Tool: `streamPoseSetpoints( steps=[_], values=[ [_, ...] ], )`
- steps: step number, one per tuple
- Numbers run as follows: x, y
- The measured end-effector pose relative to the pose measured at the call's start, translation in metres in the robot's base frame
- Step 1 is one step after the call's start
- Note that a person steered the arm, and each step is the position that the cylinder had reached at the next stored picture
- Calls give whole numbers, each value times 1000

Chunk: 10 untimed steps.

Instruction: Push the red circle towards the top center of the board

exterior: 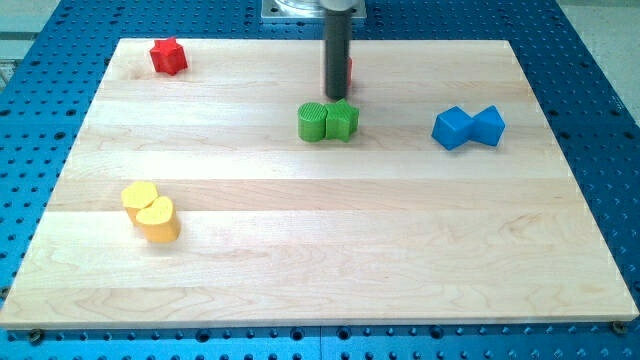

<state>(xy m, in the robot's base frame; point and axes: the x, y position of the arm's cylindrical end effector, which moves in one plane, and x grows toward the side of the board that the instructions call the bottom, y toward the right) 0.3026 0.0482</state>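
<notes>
The red circle (348, 73) is near the top centre of the board, almost wholly hidden behind my rod; only a red sliver shows at the rod's right edge. My tip (336, 96) rests on the board just in front of and left of it, directly above the green pair. A green circle (313, 122) and a green star (342, 120) touch each other just below the tip.
A red star (168, 56) sits at the top left. Two blue blocks (468, 127) touch at the right. Two yellow blocks (150, 211) touch at the lower left. The arm's metal base (300, 9) stands beyond the board's top edge (430, 43).
</notes>
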Motion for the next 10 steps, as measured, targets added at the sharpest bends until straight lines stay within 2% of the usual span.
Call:
streamPoseSetpoints(
  steps=[2,3,4,5,6,8,9,10],
  values=[
    [-28,14],
    [30,11],
    [-27,6],
    [-53,7],
    [-52,-4],
    [21,-14],
    [25,-62],
    [-7,-69]
  ],
)
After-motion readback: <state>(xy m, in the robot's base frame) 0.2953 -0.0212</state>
